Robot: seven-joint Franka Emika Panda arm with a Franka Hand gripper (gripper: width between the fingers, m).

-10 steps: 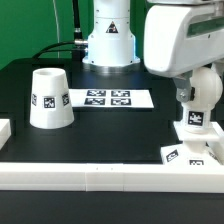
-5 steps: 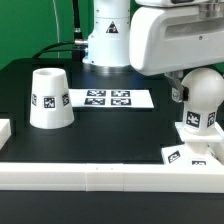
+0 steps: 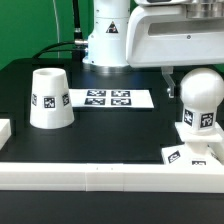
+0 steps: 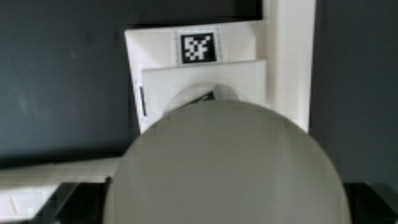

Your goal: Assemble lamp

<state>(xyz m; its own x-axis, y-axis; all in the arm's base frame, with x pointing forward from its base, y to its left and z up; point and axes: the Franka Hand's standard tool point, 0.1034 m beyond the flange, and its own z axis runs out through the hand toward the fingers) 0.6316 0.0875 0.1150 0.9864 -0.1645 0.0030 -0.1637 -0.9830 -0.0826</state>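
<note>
Two dark fingers [image 4: 64, 204] flanked the bulb [image 3: 200, 96] in the wrist view, and we saw its pale round head fill most of that picture. The gripper [image 4: 214, 208] stood with its jaws closed on the bulb's head, one finger on each side. The pads were pressing on it, so as far as we could tell the bulb was clamped.

Over in the exterior view, the gripper's big white housing hung at about one o'clock, directly above the bulb. One dark finger showed just beside the head on its nine o'clock side; the other we could not see. The bulb stood upright at three o'clock on the black table [image 3: 112, 135], tag facing us, its foot planted on the flat square base [image 3: 188, 152]. The base lay at roughly four o'clock, close to the long white rail [image 3: 100, 178] that ran across six o'clock. Whether the bulb was fully seated in the base, we could not tell.

Away at nine o'clock the shade [image 3: 50, 98] sat on the table with its narrower open end up, well apart from bulb and base, and nothing touched it. Between them, near the centre, lay the marker board [image 3: 106, 98], flat, with the arm's white column [image 3: 108, 40] behind it at twelve o'clock.
</note>
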